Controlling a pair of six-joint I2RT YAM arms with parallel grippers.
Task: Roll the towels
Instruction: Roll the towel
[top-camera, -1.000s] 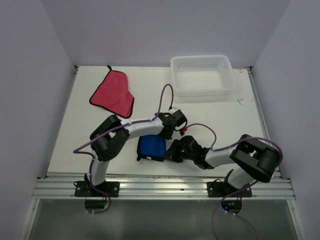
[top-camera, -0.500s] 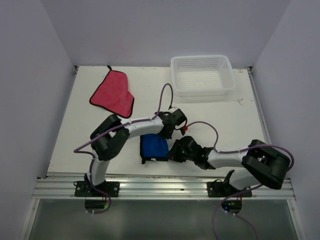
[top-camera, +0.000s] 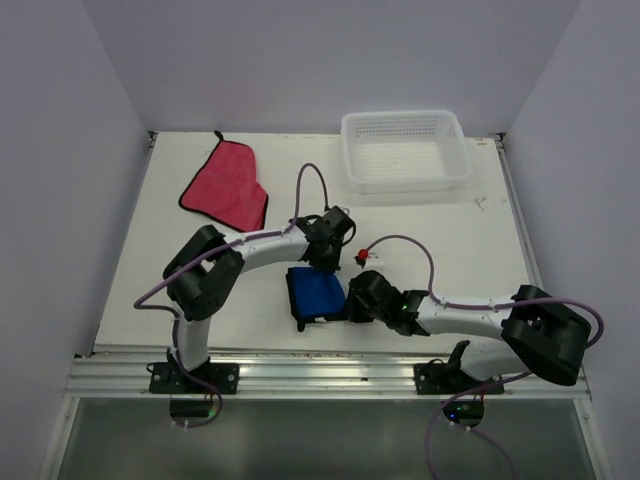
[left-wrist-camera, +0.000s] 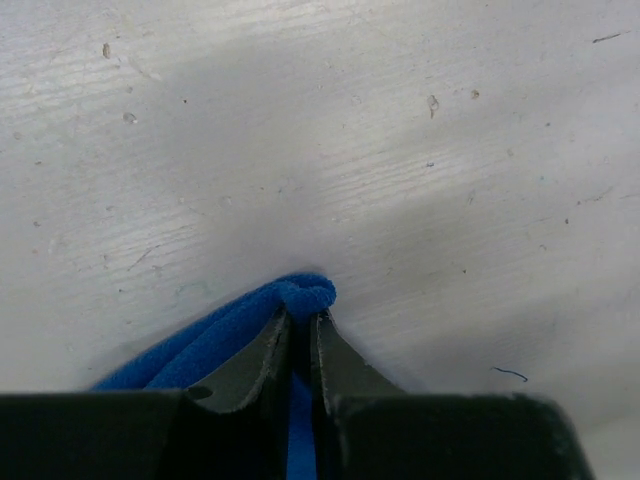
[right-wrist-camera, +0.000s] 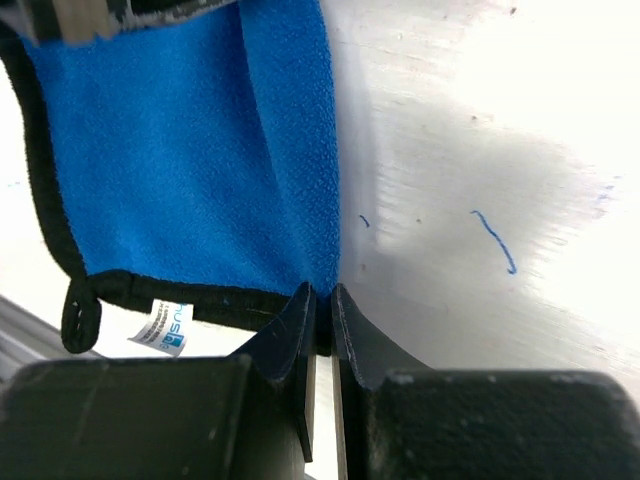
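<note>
The blue towel (top-camera: 316, 294) lies partly folded on the white table near the front, between the two arms. My left gripper (top-camera: 322, 264) is shut on a fold at its far edge, which bulges past the fingertips in the left wrist view (left-wrist-camera: 300, 296). My right gripper (top-camera: 350, 305) is shut on its near right corner at the black edging (right-wrist-camera: 322, 305). The blue cloth (right-wrist-camera: 190, 150) spreads left of the right jaws, with a black loop and a white label (right-wrist-camera: 162, 325). The pink-red towel (top-camera: 228, 187) lies flat at the back left, far from both grippers.
A white mesh basket (top-camera: 405, 150) stands at the back right. A small red part (top-camera: 361, 258) sits on the right arm's cable by the towel. The metal rail (top-camera: 330, 375) runs along the table's near edge. Purple-grey walls close in both sides.
The right gripper has shifted slightly right with the blue towel, which now lies more spread and squarer. The left arm's elbow has swung left; the right arm has stretched out lower.
</note>
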